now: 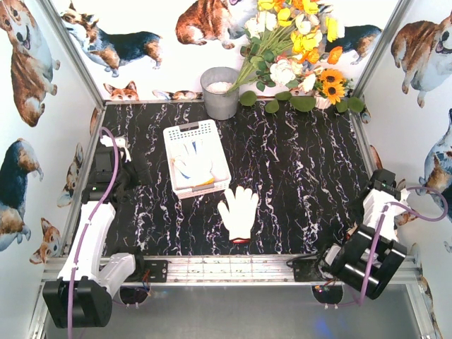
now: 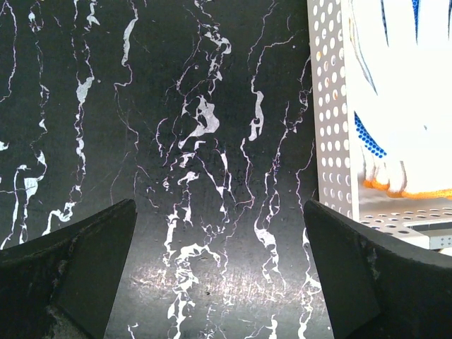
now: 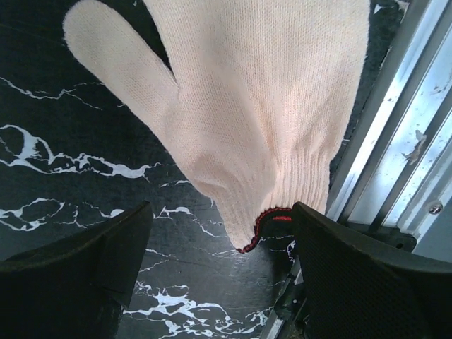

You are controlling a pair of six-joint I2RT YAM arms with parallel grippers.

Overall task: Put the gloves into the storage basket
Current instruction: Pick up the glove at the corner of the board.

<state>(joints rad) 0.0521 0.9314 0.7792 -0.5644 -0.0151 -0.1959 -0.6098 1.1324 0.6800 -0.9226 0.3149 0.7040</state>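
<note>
Right gripper (image 3: pixel 220 212) has its two black fingers (image 3: pixel 78 275) spread fairly wide, low over the black marbled table (image 3: pixel 63 169). The red-trimmed cuff of a cream knit glove (image 3: pixel 261 106) lies between them. The cuff's edge sits right at the right-hand finger, possibly touching, though the wrist view is too close to be sure. Another glove lies flat with its fingers spread, near the table's front rail (image 3: pixel 395 141), just off the near right corner of the storage basket (image 1: pixel 187 131). Left gripper (image 2: pixel 219 212) is spread fully wide, holding nothing, over bare table just beside the basket's perforated wall. Inside the basket rests a white blue-dotted glove (image 2: pixel 402 85) with an orange cuff.
</note>
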